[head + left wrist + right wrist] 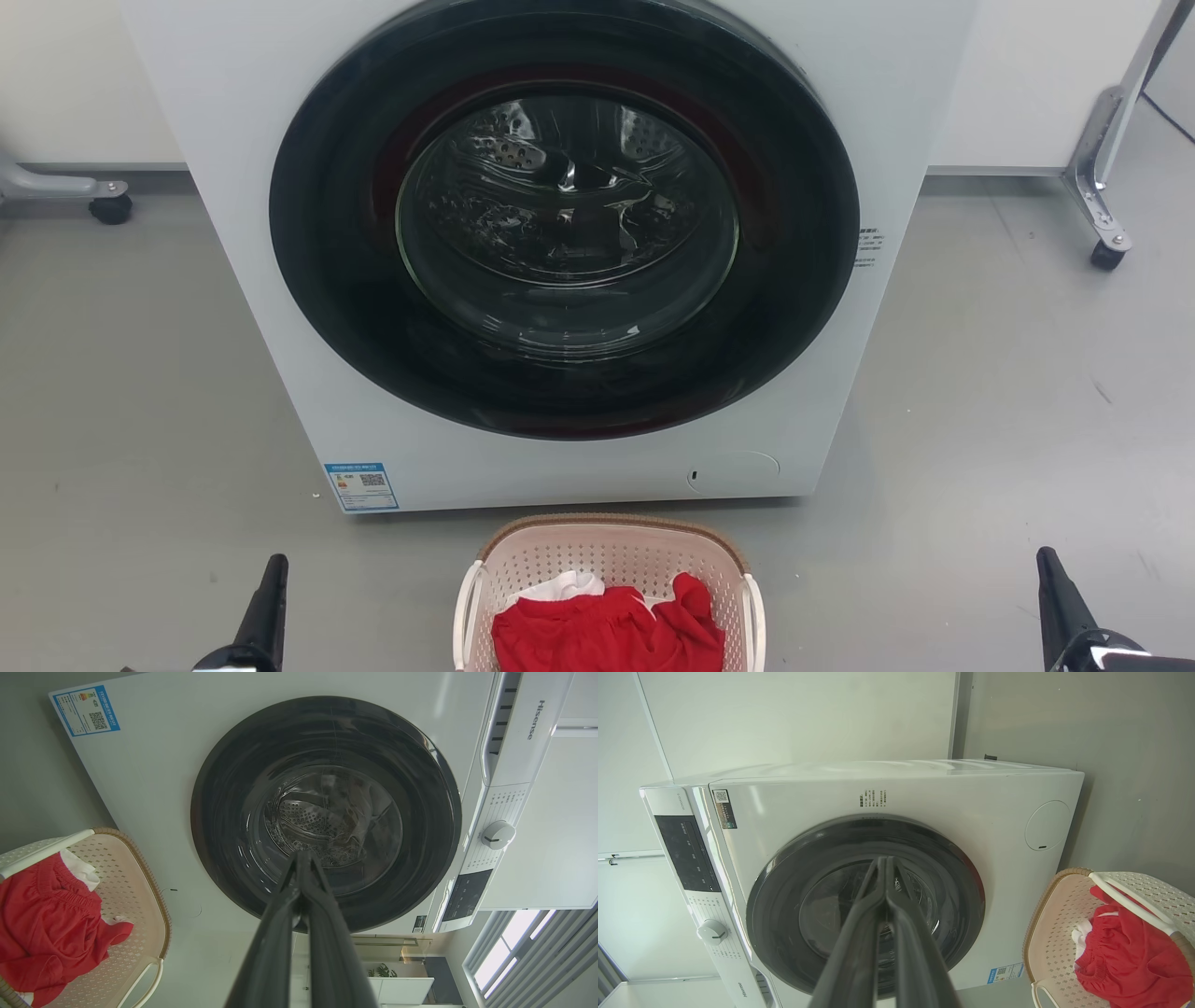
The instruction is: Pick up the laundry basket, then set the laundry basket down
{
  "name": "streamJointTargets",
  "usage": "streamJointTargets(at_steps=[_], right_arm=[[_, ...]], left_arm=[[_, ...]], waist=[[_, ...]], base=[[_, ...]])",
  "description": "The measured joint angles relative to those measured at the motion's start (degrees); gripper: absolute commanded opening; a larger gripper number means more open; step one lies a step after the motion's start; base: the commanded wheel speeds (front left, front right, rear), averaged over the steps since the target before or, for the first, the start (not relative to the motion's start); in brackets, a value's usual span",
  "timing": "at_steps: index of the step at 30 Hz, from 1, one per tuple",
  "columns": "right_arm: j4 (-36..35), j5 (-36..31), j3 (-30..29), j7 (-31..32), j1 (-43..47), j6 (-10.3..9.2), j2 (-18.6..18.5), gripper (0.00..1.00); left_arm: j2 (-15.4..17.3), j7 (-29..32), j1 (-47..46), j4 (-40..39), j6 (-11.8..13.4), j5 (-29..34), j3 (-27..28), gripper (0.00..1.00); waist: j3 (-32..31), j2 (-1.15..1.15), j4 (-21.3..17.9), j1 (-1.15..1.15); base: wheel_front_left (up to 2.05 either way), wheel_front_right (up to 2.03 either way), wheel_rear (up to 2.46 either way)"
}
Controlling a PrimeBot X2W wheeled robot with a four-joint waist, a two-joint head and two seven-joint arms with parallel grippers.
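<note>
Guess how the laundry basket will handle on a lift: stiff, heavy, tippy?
Probably stiff: the laundry basket is moulded perforated plastic with a woven-look rim. Likely light: visible contents are a red garment and some white cloth. Its white loop handles sit on opposite sides; an uneven lift might tilt it.

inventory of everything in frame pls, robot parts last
washing machine: 1, white with dark round door shut, on the floor straight ahead
label: 1, blue, washer front, lower left corner in the head view
knob: 1, white, on the washer's control panel
laundry basket: 1, pale pink-white with brown rim and white loop handles, on the floor in front of the washer
red clothing: 1 heap, red, inside the basket
white cloth: 1, white, in the basket, partly under the red
wheeled frame legs: 2, grey metal, floor at far left and far right
left gripper: 1, dark, fingers together, left of the basket
right gripper: 1, dark, fingers together, right of the basket
</note>
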Motion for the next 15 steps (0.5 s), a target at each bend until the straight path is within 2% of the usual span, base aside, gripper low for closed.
streamJointTargets(at_steps=[15], right_arm=[[0.0, 0.0, 0.0, 0.0, 0.0, 0.0, 0.0, 0.0]], left_arm=[[0.0, 0.0, 0.0, 0.0, 0.0, 0.0, 0.0, 0.0]], waist=[[0.0, 0.0, 0.0, 0.0]], base=[[0.0, 0.0, 0.0]])
